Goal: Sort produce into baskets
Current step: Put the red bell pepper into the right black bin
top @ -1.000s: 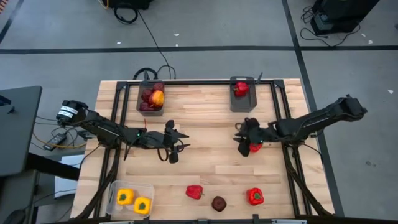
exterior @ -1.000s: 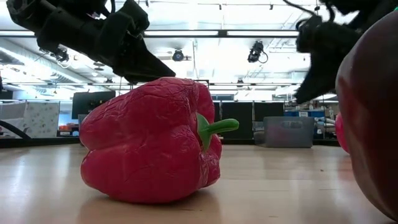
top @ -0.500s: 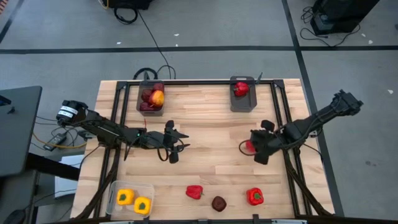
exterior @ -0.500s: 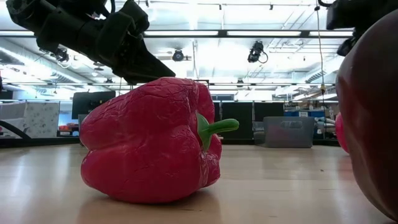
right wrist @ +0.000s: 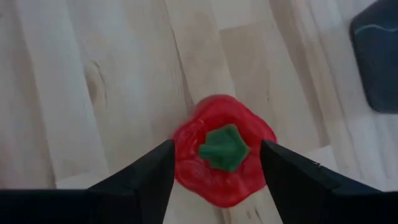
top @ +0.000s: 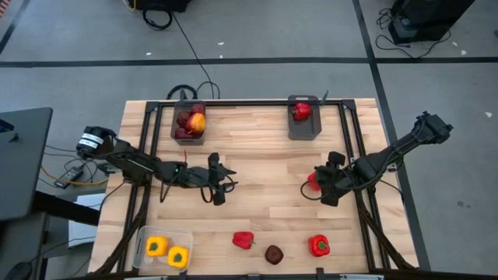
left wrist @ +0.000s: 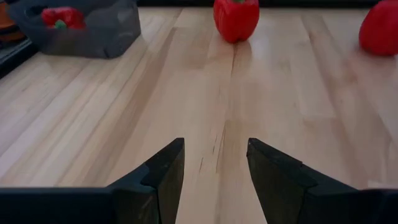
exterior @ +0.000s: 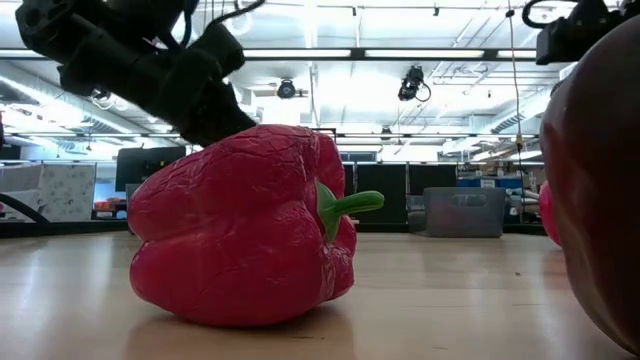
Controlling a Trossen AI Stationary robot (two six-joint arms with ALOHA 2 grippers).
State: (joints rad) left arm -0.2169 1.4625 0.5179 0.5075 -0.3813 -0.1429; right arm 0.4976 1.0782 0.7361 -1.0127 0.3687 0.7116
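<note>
My right gripper is open over the table's right middle. Its fingers are above a red bell pepper that stands on the wood with its green stem up. The same pepper also shows in the high view. My left gripper is open and empty above bare wood at the left middle; it also shows in the left wrist view. Two red peppers and a maroon apple lie near the near edge. My right gripper comes at the red pepper from above, slanting from the table's right. Its fingers are still above the pepper. They do not touch it.
A dark bin at the far left holds maroon apples and an orange-red one. A dark bin at the far right holds a red pepper. A clear bin at the near left holds two yellow peppers. Bare wood lies between the arms.
My right gripper has swung from the pepper's far-left side toward the table's near and right edges, so that its fingers are above the pepper, which has stayed in place. My left gripper has dipped a little.
</note>
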